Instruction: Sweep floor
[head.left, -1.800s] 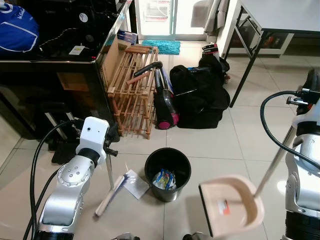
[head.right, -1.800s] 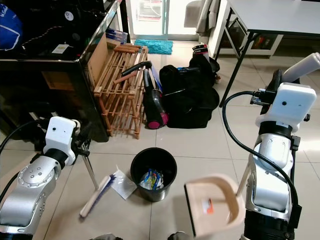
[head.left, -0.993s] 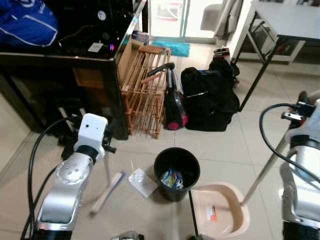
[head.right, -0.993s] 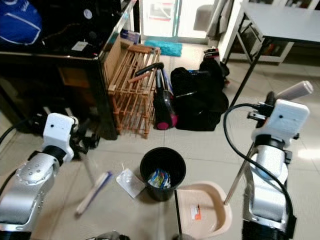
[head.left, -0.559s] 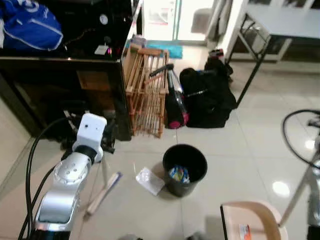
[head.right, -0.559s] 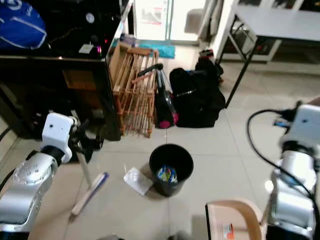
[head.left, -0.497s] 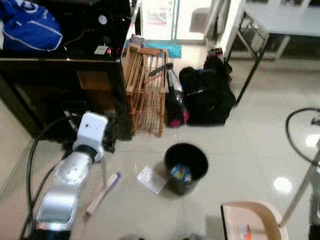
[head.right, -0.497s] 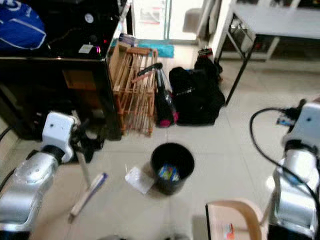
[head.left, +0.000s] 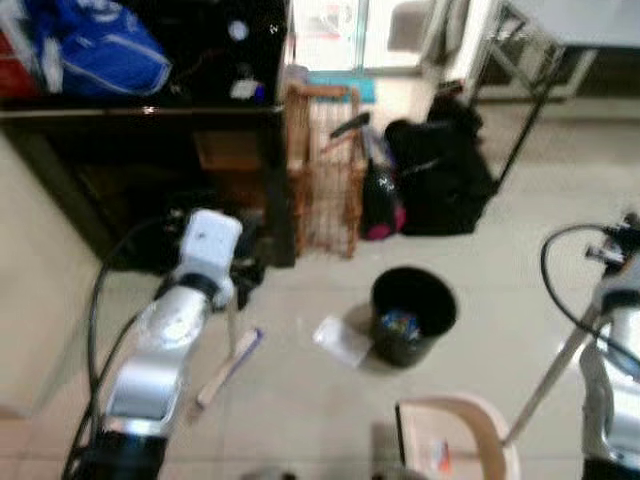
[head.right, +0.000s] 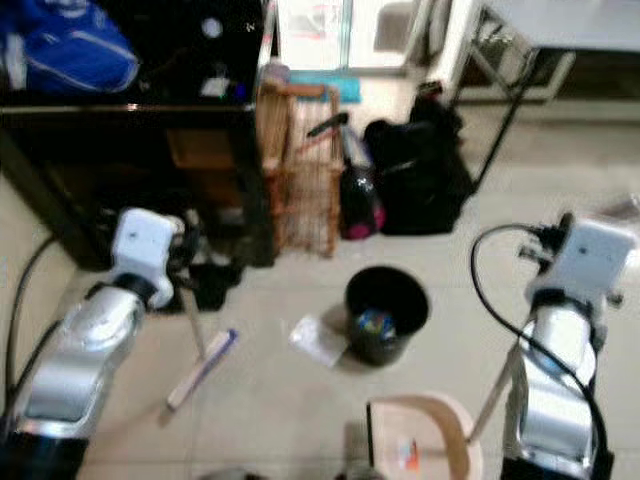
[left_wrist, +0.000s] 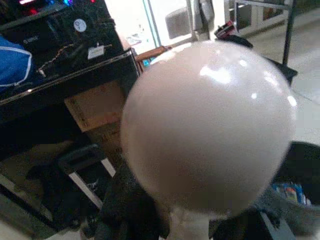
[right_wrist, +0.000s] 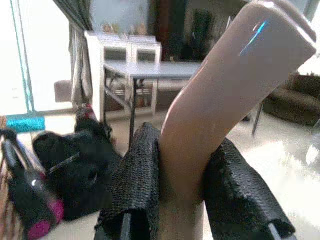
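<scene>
My left gripper is shut on the broom's thin pole, just under its round pale knob. The pole slants down to the broom head, which lies on the tiles left of a black bin. My right gripper is shut on the tan dustpan handle, with a black finger on each side. The beige dustpan sits low in front of the bin, holding a small orange scrap. A flat white wrapper lies on the floor beside the bin.
A black cabinet with a blue bag on top stands at the left, a wooden rack beside it. A vacuum and black duffel bag lie behind the bin. A table stands at the far right. Bare tiles stretch to the right.
The camera has swung, so the whole scene sits further right and is blurred. The dustpan has come down from beside the bin's rim to a spot in front of it.
</scene>
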